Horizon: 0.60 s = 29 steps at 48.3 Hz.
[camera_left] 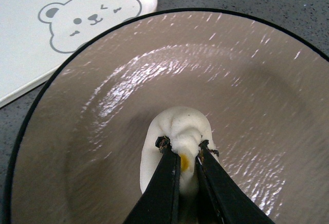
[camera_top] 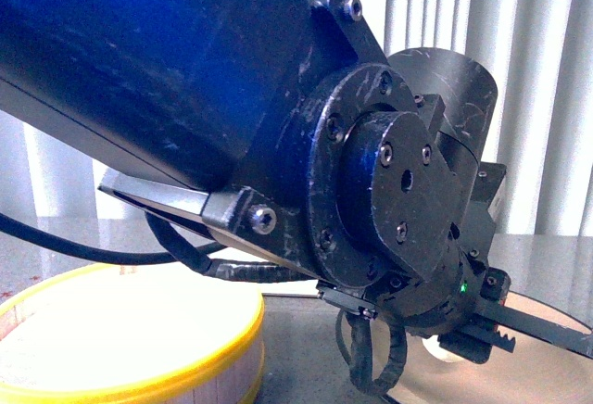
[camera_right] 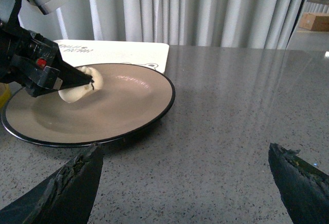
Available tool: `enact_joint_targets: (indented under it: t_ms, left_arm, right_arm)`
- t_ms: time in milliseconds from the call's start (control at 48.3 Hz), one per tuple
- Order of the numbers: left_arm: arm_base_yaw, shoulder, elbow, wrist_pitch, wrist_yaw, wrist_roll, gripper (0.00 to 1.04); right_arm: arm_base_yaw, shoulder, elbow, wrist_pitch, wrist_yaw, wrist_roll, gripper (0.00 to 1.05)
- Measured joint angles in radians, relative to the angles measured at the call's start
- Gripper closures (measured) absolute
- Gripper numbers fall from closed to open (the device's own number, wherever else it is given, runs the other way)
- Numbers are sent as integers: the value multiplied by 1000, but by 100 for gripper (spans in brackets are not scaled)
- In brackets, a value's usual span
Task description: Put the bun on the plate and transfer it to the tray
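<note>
Left gripper [camera_left: 184,144] pinches bun [camera_left: 177,124] between its jaws.

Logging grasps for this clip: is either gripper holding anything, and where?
The left gripper pinches the bun by its pleated top, over the plate. The right gripper is open and empty.

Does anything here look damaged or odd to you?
Yes: the small pale cream-white steamed bun is pinched by the left end effector over the beige black-rimmed plate, and a yellow spot shows at the pinch, possibly torn dough exposing filling.

The bun [camera_left: 177,124] on the plate [camera_left: 247,80], left tool [camera_left: 184,147] tight around it, tray [camera_left: 25,59] just beside.
</note>
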Motion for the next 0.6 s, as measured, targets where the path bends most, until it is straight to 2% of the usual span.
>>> enact_joint_targets:
  t_ms: [62, 83, 269, 414, 559, 600]
  left_arm:
    - [-4, 8, 13, -23, -4, 5, 100]
    - [-5, 9, 13, -24, -3, 6, 97]
    - [-14, 33, 19, -32, -13, 14, 61]
    - [-14, 34, 27, -38, 12, -19, 38]
    - [-3, 31, 29, -38, 45, -64, 9]
    - [1, 29, 29, -38, 45, -68, 5]
  right_arm:
    - [0, 0, 0, 0, 0, 0, 9]
    - [0, 0, 0, 0, 0, 0, 9]
    - [0, 0, 0, 0, 0, 0, 9]
    - [0, 0, 0, 0, 0, 0, 9]
    - [0, 0, 0, 0, 0, 0, 9]
    - [0, 0, 0, 0, 0, 0, 9]
